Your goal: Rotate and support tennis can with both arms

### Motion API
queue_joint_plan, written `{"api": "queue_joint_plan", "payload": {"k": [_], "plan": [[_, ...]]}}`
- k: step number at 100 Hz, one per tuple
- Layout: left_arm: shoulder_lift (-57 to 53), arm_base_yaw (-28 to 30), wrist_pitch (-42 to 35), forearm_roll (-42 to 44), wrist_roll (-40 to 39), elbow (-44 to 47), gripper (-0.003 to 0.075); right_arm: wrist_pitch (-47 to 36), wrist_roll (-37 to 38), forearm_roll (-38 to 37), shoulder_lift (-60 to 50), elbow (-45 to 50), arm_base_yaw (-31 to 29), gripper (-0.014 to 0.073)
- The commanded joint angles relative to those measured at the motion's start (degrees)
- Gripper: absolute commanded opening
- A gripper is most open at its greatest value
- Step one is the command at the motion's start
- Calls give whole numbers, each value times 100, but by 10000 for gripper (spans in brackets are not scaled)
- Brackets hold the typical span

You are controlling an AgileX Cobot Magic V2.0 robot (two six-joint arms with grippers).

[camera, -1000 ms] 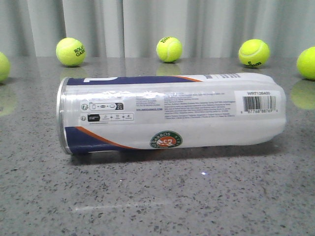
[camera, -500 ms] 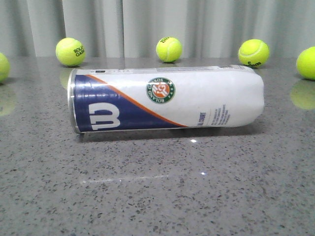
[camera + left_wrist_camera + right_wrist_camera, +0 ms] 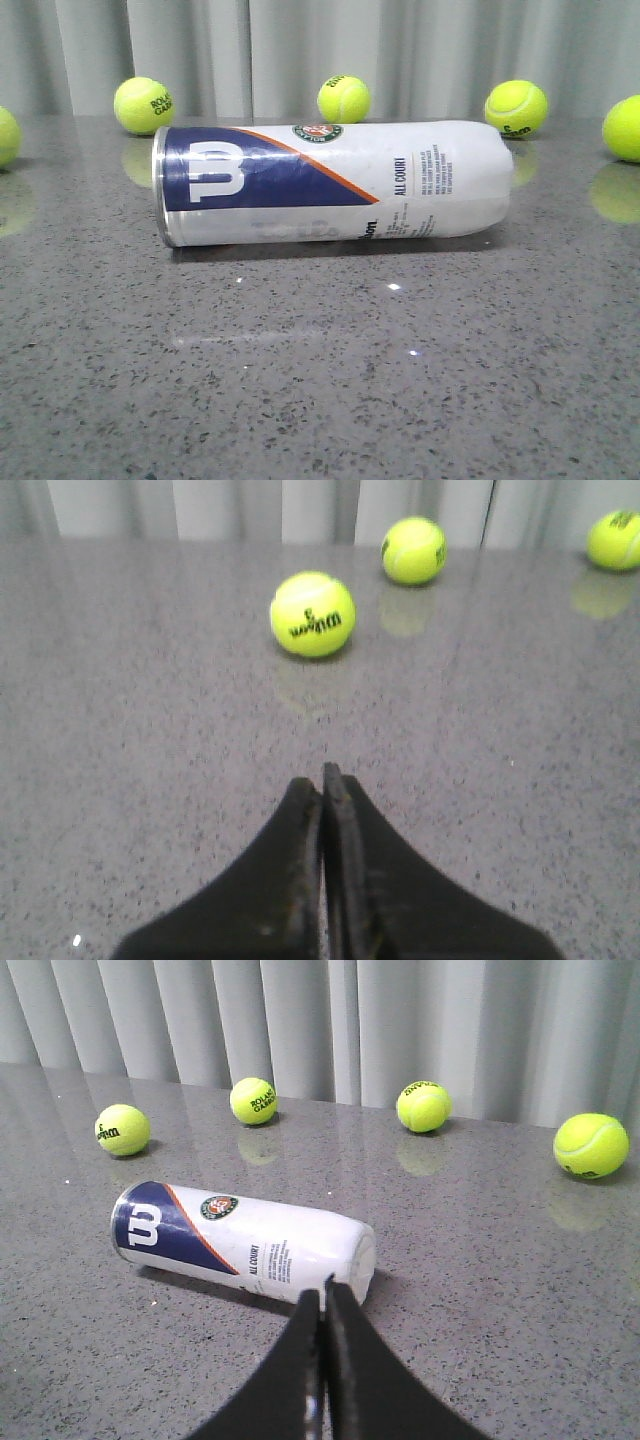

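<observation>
The tennis can (image 3: pixel 330 182) lies on its side on the grey speckled table, metal rim to the left, its navy Wilson panel and orange stripe facing me. It also shows in the right wrist view (image 3: pixel 240 1242). No arm shows in the front view. My right gripper (image 3: pixel 321 1290) is shut and empty, its tips in line with the can's white closed end; whether they touch it I cannot tell. My left gripper (image 3: pixel 322 777) is shut and empty over bare table, and the can is out of its view.
Several yellow-green tennis balls stand along the table's back edge before a grey curtain, among them ones at the left (image 3: pixel 144 105), the middle (image 3: pixel 343 100) and the right (image 3: pixel 515 108). One ball (image 3: pixel 312 614) lies ahead of my left gripper.
The can has rolled away from the camera, toward the back of the table. The Roland Garros emblem went from the low front side up to the top, and the Wilson logo came into view.
</observation>
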Motion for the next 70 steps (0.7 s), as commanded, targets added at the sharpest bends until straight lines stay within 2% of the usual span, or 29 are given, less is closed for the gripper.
{"api": "queue_joint_plan", "payload": {"k": [1,7,14,19,29,36,41,47,70], "plan": [[648,21,149,-6,-32,-507,-17,-502,-10,-71,50,-131,-46,-60],[1071,21,304,-17,-32,-720,-7,-502,-10,-71,50,-131,-46,-60],[1499,21,332,-113,-32,-908,65,-502,-10,-71,50,-131,-46,-60],[1771,21,304,-256,-32,-1013,155,-502,-10,-71,50,-131,-46,-60],[2260,21,304,-672,-25,-1194,390,-502,-10,-71,50,-131,-46,-60],[2582,21,316,-1116,-25,-1307,501,-502,-10,-71,50,-131,-46,-60],[2809,21,328,-1548,-25,-1396,529,-502,-10,-71,50,-131,-46,-60],[3101,1,328,-2024,157,-1494,524,-502,-10,-71,50,-131,-46,-60],[4265,-283,665,-5009,2188,-1945,501,-502,-10,-71,50,-131,-46,-60]]}}
